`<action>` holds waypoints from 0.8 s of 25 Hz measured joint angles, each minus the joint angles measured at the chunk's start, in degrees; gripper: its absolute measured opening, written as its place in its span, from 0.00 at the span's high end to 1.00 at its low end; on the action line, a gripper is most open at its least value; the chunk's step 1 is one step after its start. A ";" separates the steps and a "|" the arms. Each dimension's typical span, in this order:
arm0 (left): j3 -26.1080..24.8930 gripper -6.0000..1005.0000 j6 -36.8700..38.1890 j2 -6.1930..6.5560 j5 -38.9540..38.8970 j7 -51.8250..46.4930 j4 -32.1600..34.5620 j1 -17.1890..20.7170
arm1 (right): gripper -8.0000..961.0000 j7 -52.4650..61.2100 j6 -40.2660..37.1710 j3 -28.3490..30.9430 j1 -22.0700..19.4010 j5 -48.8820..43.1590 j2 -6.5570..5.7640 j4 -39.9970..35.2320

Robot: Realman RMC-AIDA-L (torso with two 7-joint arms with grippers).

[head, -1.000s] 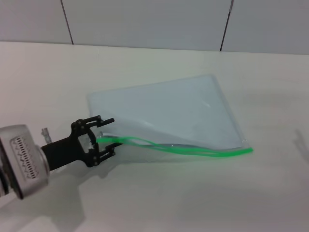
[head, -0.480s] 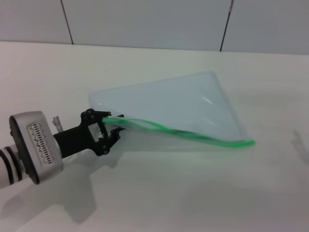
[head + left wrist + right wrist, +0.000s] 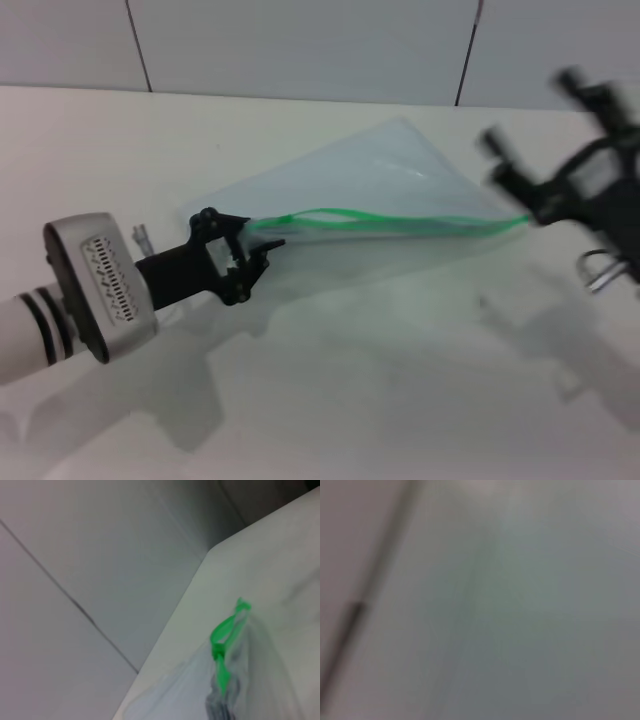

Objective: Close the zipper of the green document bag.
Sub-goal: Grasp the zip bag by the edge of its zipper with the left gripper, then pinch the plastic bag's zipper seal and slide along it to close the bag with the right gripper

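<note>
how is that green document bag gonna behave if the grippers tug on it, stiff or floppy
Probably floppy: the green document bag bows where the left gripper holds its corner, and the zipper runs wavy, its two strips gaping apart. It looks light, since one corner grip tilts the sheet. The glossy plastic may be slippery, so the blurred right gripper near the far end could slip.

The green document bag (image 3: pixel 370 185) looks like thin translucent plastic, kinda glossy. Its zipper (image 3: pixel 400 221) is bright green plastic, and the table (image 3: pixel 350 400) is smooth, matt white
</note>
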 joint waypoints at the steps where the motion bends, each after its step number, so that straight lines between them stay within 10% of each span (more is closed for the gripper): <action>1: 0.16 0.87 0.00 0.00 0.30 0.03 0.05 -0.42 | 0.12 0.00 0.54 -1.10 1.33 -1.79 -0.02 -0.71; 20: 1.24 0.94 0.01 -0.09 4.60 0.24 1.30 -2.62 | 0.15 -6.86 17.95 -4.85 15.10 -23.81 0.22 -0.87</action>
